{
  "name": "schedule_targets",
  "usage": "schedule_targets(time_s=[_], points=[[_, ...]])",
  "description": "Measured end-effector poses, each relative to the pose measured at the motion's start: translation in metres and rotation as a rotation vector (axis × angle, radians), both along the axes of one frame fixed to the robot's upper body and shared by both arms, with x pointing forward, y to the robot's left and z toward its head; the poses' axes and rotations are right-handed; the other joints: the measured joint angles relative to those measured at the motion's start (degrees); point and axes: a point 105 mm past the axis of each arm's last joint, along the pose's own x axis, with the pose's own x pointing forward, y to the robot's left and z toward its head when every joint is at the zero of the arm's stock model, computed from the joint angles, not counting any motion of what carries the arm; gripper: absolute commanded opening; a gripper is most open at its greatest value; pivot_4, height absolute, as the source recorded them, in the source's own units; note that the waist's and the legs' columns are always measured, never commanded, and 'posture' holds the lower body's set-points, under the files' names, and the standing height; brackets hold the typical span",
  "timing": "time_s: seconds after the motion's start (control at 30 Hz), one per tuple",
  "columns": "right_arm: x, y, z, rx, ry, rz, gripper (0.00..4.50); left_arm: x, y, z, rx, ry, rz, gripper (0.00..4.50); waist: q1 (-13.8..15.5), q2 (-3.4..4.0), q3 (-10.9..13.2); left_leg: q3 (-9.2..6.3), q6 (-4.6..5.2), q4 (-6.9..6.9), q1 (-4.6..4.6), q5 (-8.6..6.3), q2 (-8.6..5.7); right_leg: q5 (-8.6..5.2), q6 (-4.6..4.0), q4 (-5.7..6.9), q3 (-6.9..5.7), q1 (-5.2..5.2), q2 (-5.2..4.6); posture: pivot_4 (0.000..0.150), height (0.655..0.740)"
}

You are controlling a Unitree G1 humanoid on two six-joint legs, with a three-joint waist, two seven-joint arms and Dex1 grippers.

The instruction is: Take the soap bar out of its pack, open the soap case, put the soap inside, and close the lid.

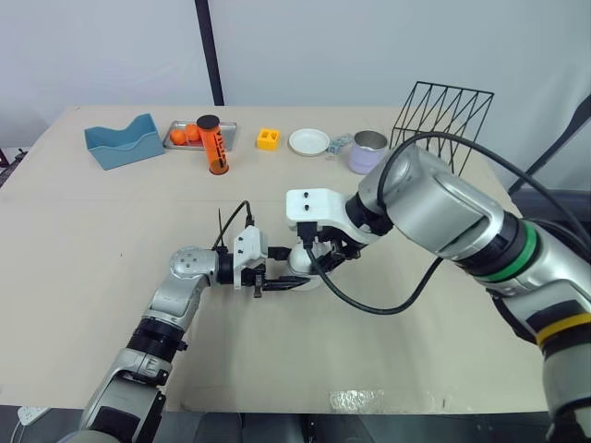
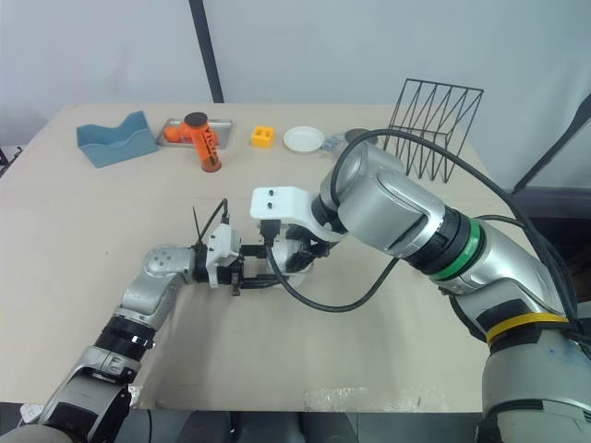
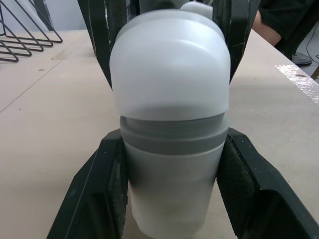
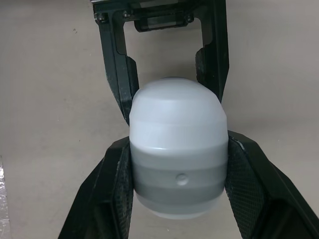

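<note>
Roughly mid-table in your head view, the left gripper and right gripper meet on the soap case, low at the table. Whether it touches the board, you cannot tell.

Along the far edge stand a blue holder, a metal tray of oranges, an orange bottle, a yellow block, a white plate and a purple mug. A wire rack sits toward the far right corner. All are well apart from the case. A strip of clear tape is stuck at the near edge, and bare board surrounds both grippers.

In your left wrist view, the left fingers pinch the case's sides, and the right gripper's fingers flank its far end.

In your right wrist view, the right fingers squeeze the case at its grey band. The left gripper's fingers reach in opposite, with open table around.
</note>
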Motion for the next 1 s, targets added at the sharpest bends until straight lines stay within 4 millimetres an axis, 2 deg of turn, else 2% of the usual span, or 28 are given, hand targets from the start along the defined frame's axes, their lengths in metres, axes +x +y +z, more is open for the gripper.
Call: schedule_targets(time_s=[0.8, 0.83, 0.9, 0.97, 1.0], points=[[0.01, 0.006, 0.0, -0.084, -0.113, 0.143, 2.12, 0.011, -0.001, 0.002, -0.007, -0.014, 0.04, 1.94, 0.0, 0.0, 0.0, -0.06, -0.03, 0.0, 0.06, 0.04, 0.0, 0.02, -0.01, 0.03, -0.06, 0.07, 0.01, 0.15, 0.7371], [0.011, 0.006, 0.0, -0.08, -0.111, 0.141, 2.79, 0.012, -0.001, 0.002, -0.007, -0.014, 0.043, 1.94, 0.0, 0.0, 0.0, -0.06, -0.03, 0.0, 0.06, 0.04, 0.0, 0.02, -0.01, 0.03, -0.06, 0.06, 0.01, 0.15, 0.7371], [0.01, 0.009, -0.001, -0.069, -0.106, 0.148, 3.34, 0.012, -0.002, 0.003, -0.014, -0.017, 0.048, 1.94, 0.0, 0.0, 0.0, -0.06, -0.03, 0.0, 0.05, 0.04, 0.0, 0.02, -0.01, 0.03, -0.06, 0.06, 0.01, 0.15, 0.7371], [0.007, 0.013, -0.006, -0.058, -0.072, 0.153, 4.32, 0.013, -0.003, 0.003, -0.022, -0.012, 0.056, 1.94, 0.0, 0.01, 0.0, -0.06, -0.03, -0.01, -0.09, 0.04, -0.01, 0.02, -0.01, 0.03, -0.06, -0.07, 0.01, 0.15, 0.7371], [0.006, 0.013, -0.006, -0.057, -0.064, 0.153, 4.42, 0.014, -0.003, 0.003, -0.023, -0.014, 0.061, 1.94, 0.0, 0.01, 0.0, -0.07, -0.03, -0.02, -0.09, 0.04, 0.0, 0.02, -0.01, 0.03, -0.07, -0.07, 0.01, 0.15, 0.7371]])
